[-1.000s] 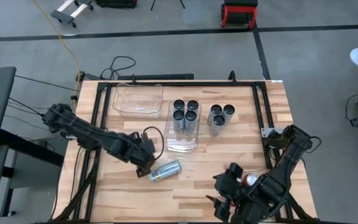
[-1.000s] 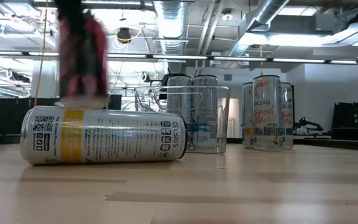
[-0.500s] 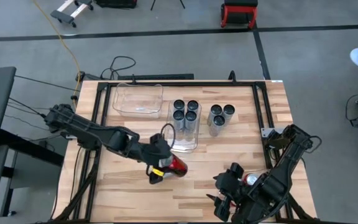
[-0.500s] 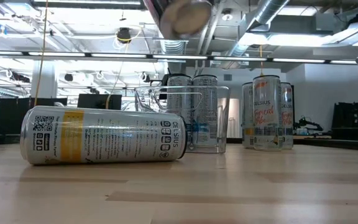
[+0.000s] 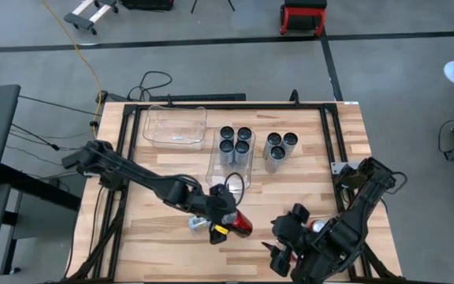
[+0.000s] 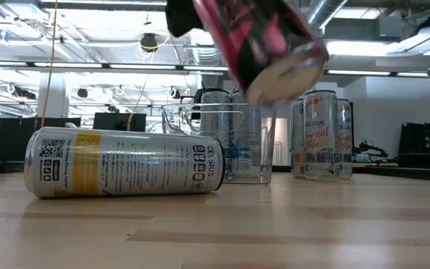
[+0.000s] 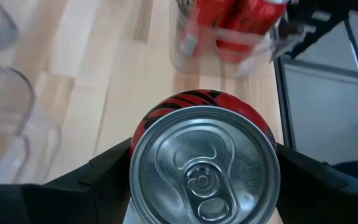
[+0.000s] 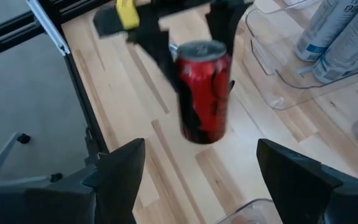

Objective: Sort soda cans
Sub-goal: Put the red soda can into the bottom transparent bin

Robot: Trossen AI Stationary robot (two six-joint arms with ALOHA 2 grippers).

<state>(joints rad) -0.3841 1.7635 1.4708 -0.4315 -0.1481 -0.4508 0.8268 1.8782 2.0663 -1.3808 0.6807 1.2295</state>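
Observation:
My left gripper [image 5: 228,221] is shut on a red soda can [image 5: 241,226], which hangs tilted in the air over the table's near middle; the low view shows its bottom end [image 6: 282,71] well above the wood. A silver can [image 6: 122,162] lies on its side on the table, partly under that arm. My right gripper [image 8: 201,152] stands open at the near right, facing the red can [image 8: 204,93] and touching nothing. Several grey cans [image 5: 235,146] stand in a clear bin [image 5: 228,183]. Three more cans [image 5: 278,147] stand on the table beside it. My left gripper pinches the red can between its two fingers [image 7: 114,165], one on each side of the round wall near the top end [image 8: 197,68]. The fingers slant down toward the table's near right. The can is lifted clear and tilted, silver top toward the wrist, bottom end lowest.
An empty clear bin [image 5: 176,126] stands at the far left. A clear bin holding red cans [image 7: 229,31] sits at the near right beside my right arm. Bare wood lies between the lying silver can and that bin.
My left gripper has carried the red can from above the lying silver can toward the table's near right, toward the bin with red cans. It has tipped forward, so the can that stood upright now hangs tilted, bottom end lowest. The silver can has stayed where it was.

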